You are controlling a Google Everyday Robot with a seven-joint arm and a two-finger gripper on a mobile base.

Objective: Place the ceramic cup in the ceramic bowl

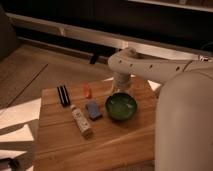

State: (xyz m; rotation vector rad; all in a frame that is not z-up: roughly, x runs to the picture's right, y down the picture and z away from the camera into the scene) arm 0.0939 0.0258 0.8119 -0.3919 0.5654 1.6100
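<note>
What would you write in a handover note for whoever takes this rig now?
The gripper hangs over the wooden table, just behind the far rim of the ceramic bowl.
The bowl stands on the table beside the blue item; no cup shows inside it.
The ceramic cup cannot be made out, either on the table or at the gripper.
Done: nothing confirmed.
Left: find the cup and get it into the bowl.

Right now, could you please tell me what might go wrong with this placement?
The gripper hangs at the far rim of the ceramic bowl; lowering there may strike the rim and shove the bowl toward the blue item. The ceramic cup is not visible, perhaps hidden by the arm, so a release may miss.
</note>
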